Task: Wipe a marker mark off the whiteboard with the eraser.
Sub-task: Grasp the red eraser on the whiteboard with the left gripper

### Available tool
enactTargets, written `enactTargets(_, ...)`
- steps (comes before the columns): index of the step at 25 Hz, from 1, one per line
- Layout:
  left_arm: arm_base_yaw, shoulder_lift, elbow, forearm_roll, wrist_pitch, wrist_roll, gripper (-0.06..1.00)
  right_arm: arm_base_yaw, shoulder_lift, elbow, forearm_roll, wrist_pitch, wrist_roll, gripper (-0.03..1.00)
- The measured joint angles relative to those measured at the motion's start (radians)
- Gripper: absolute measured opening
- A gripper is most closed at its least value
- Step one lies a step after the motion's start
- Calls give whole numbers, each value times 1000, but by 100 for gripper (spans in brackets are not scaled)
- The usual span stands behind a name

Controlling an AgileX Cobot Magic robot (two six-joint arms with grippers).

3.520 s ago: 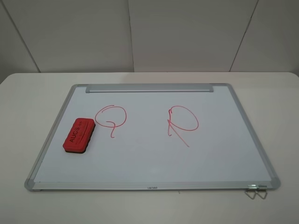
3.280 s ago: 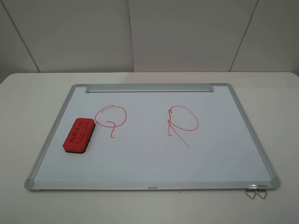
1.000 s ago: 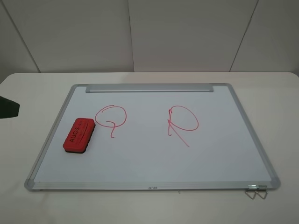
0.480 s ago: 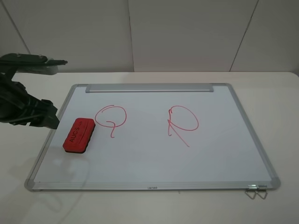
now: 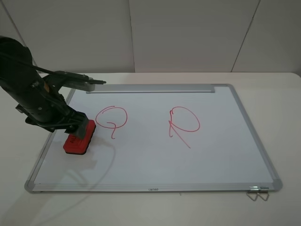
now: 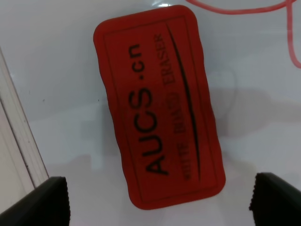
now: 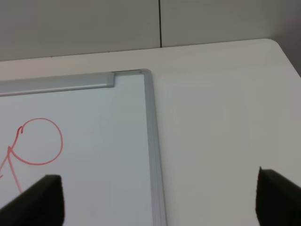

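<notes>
The whiteboard lies flat on the table. Near its left edge rests the red eraser, with "AUCS" lettering facing up. Just right of it is the marker mark, a red Q-like loop, whose lower edge shows in the left wrist view. My left gripper hovers over the eraser's far end, open; its dark fingertips stand wide on either side of the eraser, apart from it. My right gripper is open and holds nothing, short of the board's far right corner and pointing toward it; the exterior view does not show it.
A second red mark, P-like with a long slanted stroke, sits right of the middle of the board. A silver bar runs along the far edge. Wire clips hang at the near right corner. White table surrounds the board.
The left arm has come in from the left edge and moved right and down over the eraser. The eraser, the board and both marks have not moved.
</notes>
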Motion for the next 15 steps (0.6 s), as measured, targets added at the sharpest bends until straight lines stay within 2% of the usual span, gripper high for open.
enactTargets(7,0,55,-67,65,12,-134,77,0,0,0,0,0,0,72)
enactTargets(15,-10,57,-74,86,10,-157,77,0,0,0,0,0,0,72)
